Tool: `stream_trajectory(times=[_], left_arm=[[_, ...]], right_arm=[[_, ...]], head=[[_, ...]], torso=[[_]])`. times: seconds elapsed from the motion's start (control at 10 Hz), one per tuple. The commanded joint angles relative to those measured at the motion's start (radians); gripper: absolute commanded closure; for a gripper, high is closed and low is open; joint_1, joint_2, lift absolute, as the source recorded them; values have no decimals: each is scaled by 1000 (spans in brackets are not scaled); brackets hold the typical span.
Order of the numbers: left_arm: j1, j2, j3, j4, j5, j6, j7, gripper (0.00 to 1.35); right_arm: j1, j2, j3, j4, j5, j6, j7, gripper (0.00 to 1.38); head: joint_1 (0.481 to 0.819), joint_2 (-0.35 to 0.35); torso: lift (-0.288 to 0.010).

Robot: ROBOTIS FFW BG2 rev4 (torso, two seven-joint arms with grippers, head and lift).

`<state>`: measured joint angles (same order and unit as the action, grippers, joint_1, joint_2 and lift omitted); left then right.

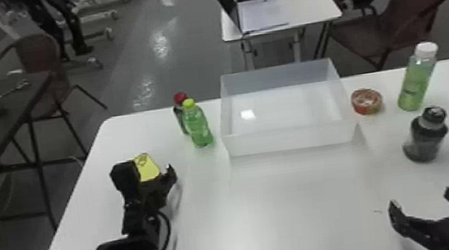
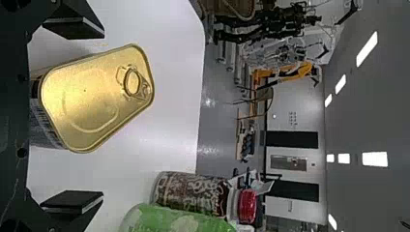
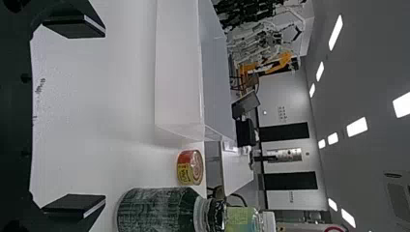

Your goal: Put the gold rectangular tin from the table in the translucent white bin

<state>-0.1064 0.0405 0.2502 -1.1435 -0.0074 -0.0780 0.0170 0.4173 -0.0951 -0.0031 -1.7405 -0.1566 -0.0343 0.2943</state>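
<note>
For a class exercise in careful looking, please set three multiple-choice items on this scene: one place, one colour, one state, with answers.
1. Where is the round can relative to the bin?
A. Inside
B. To its left
C. To its right

2. What colour is the cap of the rightmost green bottle?
A. White
B. Red
C. Blue

3. How is the left tool at the gold tin?
A. Shut on it
B. Open, tin between its fingers
C. Shut beside it

Right letters:
1 C: the can sits beyond the bin's right wall.
2 A: the cap shows white in the head view.
3 B: gaps show between tin and both fingers.
</note>
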Motion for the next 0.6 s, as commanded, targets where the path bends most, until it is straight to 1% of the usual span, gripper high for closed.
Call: stream_trajectory(times=[0.0,0.1,0.2,0.5], left_arm=[[-4,6,18,1,-51,52,5,335],[-2,7,21,1,-75,83,6,720],[2,7,23,1,-86,103,6,817],[7,6,24,1,-92,83,14,828]], right_arm=[[0,3,0,3,-3,1,3,87],[0,3,-2,6,-6,1,8,87],[0,3,-2,6,-8,1,11,87],[0,5,-2,9,-8,1,14,87]], head=[[695,206],[695,217],[695,226],[695,234]], torso=[[-91],[-91],[-91],[-91]])
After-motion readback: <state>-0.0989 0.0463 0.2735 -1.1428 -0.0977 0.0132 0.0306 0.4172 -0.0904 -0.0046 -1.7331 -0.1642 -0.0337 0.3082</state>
